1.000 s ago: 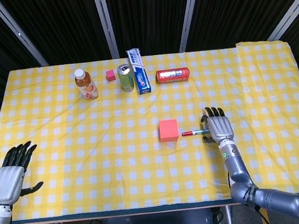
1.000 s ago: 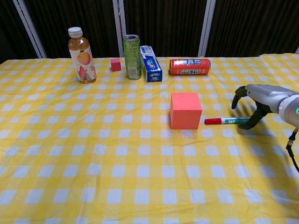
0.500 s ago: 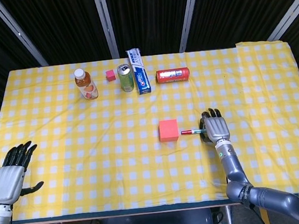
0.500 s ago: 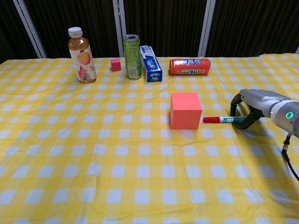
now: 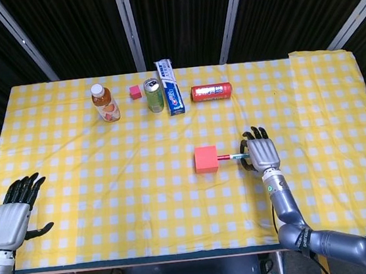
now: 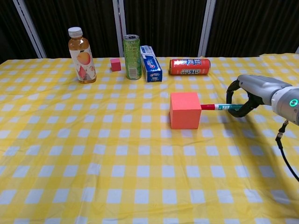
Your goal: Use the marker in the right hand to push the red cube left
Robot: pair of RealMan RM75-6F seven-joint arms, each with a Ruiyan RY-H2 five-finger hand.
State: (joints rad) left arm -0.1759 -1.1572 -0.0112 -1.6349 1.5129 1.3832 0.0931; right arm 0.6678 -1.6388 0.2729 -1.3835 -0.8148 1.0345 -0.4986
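The red cube (image 5: 206,159) (image 6: 185,110) sits near the middle of the yellow checked table. My right hand (image 5: 259,153) (image 6: 250,91) grips a marker (image 5: 230,157) (image 6: 219,107) with a red cap, held level above the cloth and pointing left. The red tip meets the cube's right face. My left hand (image 5: 13,214) hovers open at the table's front left corner, far from the cube; only the head view shows it.
Along the back stand a juice bottle (image 6: 81,55), a small pink cube (image 6: 115,64), a green can (image 6: 132,57), a toothpaste box (image 6: 151,63) and a red can (image 6: 189,66) lying on its side. Bare cloth lies left of the red cube.
My right hand closed on the marker, lifted it off the cloth and carried it left until its tip reached the cube. The cube and left hand stayed put.
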